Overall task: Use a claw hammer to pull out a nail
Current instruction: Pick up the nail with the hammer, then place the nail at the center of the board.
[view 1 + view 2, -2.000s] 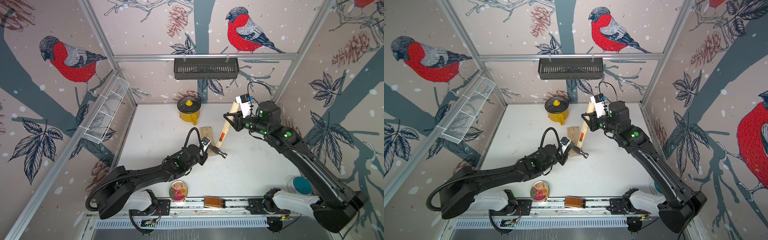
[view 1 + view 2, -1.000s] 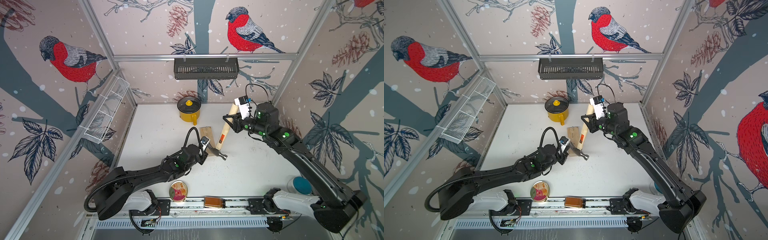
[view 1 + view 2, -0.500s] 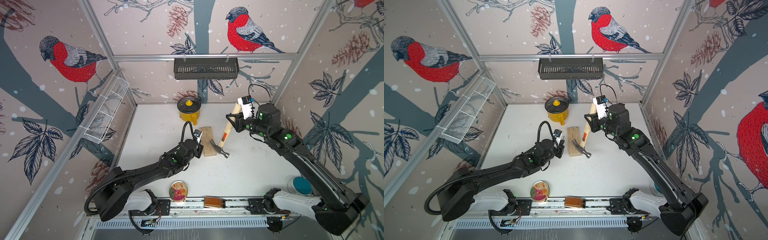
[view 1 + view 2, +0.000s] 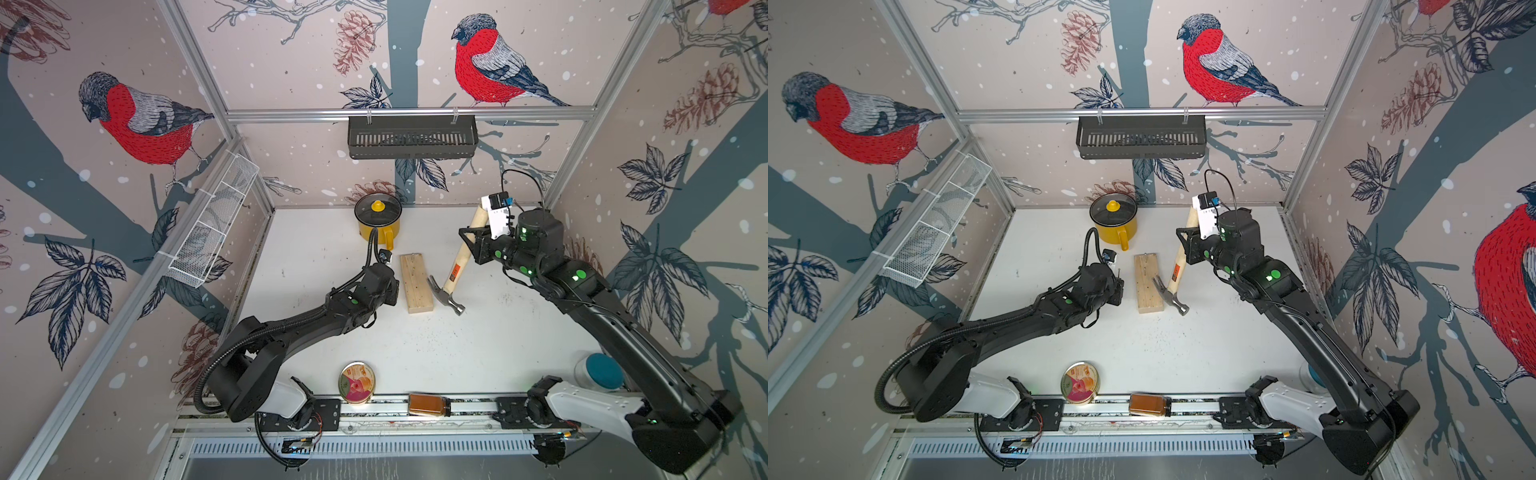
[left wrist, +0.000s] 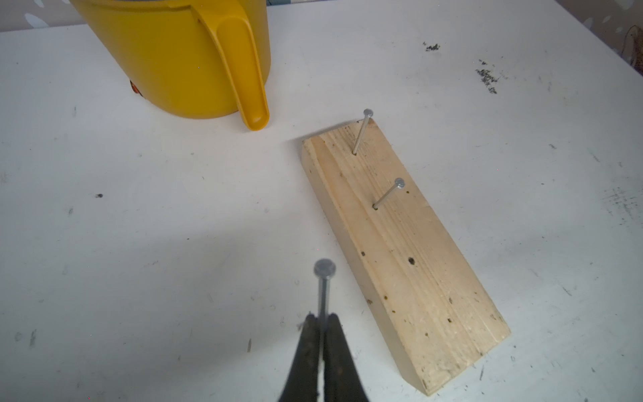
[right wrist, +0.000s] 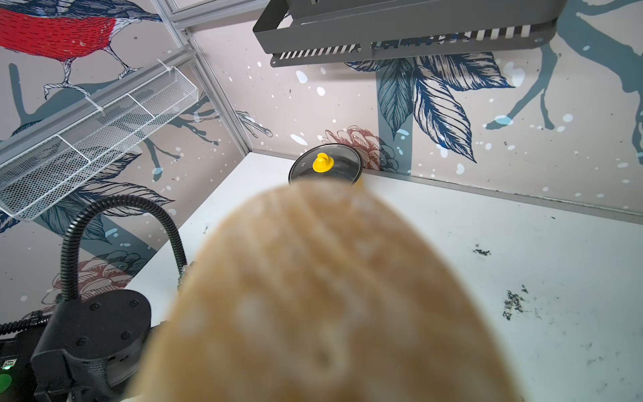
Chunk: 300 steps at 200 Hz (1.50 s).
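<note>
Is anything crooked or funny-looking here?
Yes. On the block, the middle nail leans hard to one side, while the end nail stands nearly straight. A third nail is out of the wood, pinched in the left tool.

You have yellow pot at far edge of white table, near centre. Glass lid with yellow knob sits on it; pot handle points toward near side. Black slotted basket hangs from back rail above pot. White mesh basket runs along left wall, tilted. At your near edge: round printed tin, amber jar lying on rail near it, blue-lidded white jar at right corner. Table scuffed, dark specks on right side.
</note>
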{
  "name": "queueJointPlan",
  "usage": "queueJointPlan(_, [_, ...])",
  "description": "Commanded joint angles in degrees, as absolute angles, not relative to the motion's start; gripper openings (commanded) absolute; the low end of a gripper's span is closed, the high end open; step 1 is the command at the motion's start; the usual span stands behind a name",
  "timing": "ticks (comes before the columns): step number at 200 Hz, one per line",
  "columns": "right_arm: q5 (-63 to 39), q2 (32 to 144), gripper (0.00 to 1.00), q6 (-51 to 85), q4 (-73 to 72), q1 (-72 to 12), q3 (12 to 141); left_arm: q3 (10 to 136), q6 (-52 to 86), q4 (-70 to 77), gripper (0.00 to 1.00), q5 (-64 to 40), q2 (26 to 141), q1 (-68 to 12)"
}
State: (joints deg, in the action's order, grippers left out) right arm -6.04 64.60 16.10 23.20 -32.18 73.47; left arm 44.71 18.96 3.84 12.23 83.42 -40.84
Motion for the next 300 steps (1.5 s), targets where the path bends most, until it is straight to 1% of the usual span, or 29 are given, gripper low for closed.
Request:
queueJointPlan(1, [-5.31, 64.33, 0.00, 16.54, 18.37, -32.28, 73.56, 45.43, 21.15, 0.75, 0.00, 10.00, 85.01, -40.43])
queueJointPlan(73, [-4.92, 64.62, 0.00, 16.43, 18.02, -32.26, 72.96, 45.79, 22.77, -0.02, 0.00, 6.70, 90.00, -40.43])
queueJointPlan(133, [-5.01, 64.83, 0.00, 16.26, 17.83, -32.26, 72.51, 46.12, 23.44, -0.62, 0.00, 6.85, 93.73, -40.10])
queueJointPlan(300, [-5.10, 64.37, 0.00, 16.59, 16.98, -32.26, 71.14, 45.00, 24.11, -1.56, 0.00, 8.24, 94.52, -39.50])
